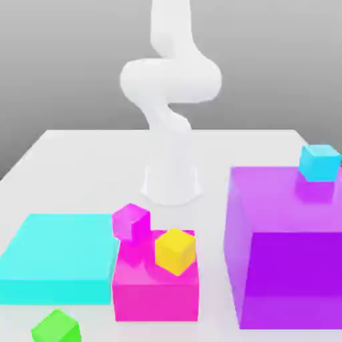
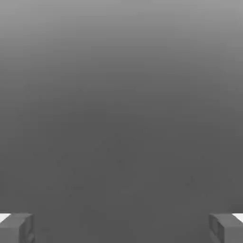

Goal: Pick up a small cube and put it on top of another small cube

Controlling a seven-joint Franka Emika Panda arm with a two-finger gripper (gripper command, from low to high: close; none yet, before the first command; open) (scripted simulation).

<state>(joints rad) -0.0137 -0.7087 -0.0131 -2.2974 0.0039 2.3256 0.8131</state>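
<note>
1. Small green cube [image 1: 56, 326] sits on the white worktop [image 1: 80, 147] at about 7 o'clock in the exterior view, just in front of a flat cyan block [image 1: 57, 257] and apart from it, with nothing touching the cube.
2. At 6 o'clock stands a magenta block [image 1: 157, 286]; a small yellow cube [image 1: 175, 251] rests on its top face, tilted a little, and a small magenta cube [image 1: 131, 222] perches at the block's far corner toward 10 o'clock, also tilted.
3. A large purple block [image 1: 287, 247] fills the 4 o'clock area, and a small blue cube [image 1: 319, 162] rests on its top face near the far corner at 2 o'clock.
4. The white robot arm [image 1: 170, 87] rises from its base at the middle of the worktop and bends upward toward 12 o'clock, well apart from every cube.
5. From the hand view, the end effector [image 2: 121, 228] shows two grey fingertips [image 2: 16, 228], one at 7 o'clock and one at 5 o'clock, spread wide with nothing between them.
6. Behind the fingertips lies a plain grey backdrop, lighter toward 12 o'clock.
</note>
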